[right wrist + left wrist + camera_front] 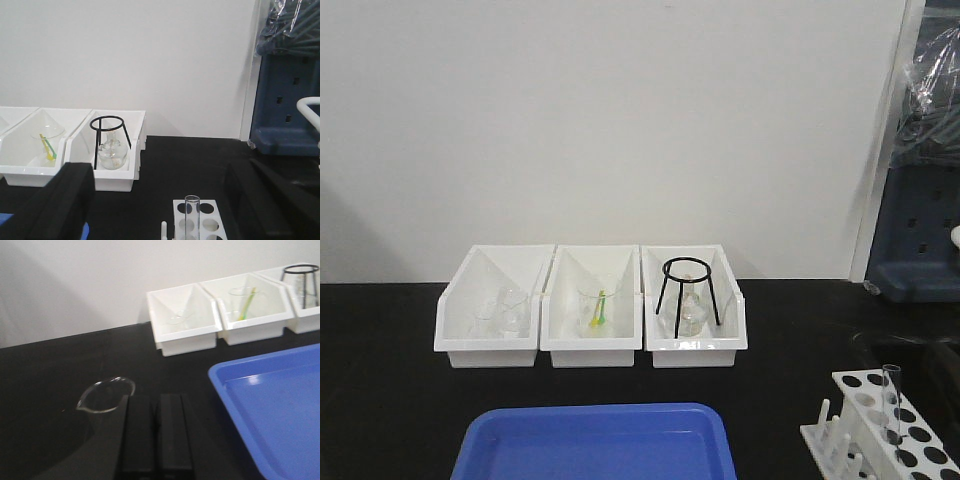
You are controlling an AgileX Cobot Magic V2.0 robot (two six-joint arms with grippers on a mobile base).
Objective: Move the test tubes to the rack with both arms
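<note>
Nearest the right wrist camera, the right gripper is standing wide open with nothing between its dark fingers, framing a single test tube that is sitting upright in the rack at the near right corner of the worktop. The left gripper is showing its two black fingers pressed side by side, holding nothing visible, beside a clear glass beaker on the left of the worktop. A blue tray is lying at the near edge, its visible part bare. No other test tubes are showing in any view.

Judging by this, the step in hand is finding the next tube. Doing it well means approaching squarely, closing gently on the thin glass, keeping it vertical, and lowering it into a free hole clear of the seated tube and the pegs. Three white bins are lining the far edge.
</note>
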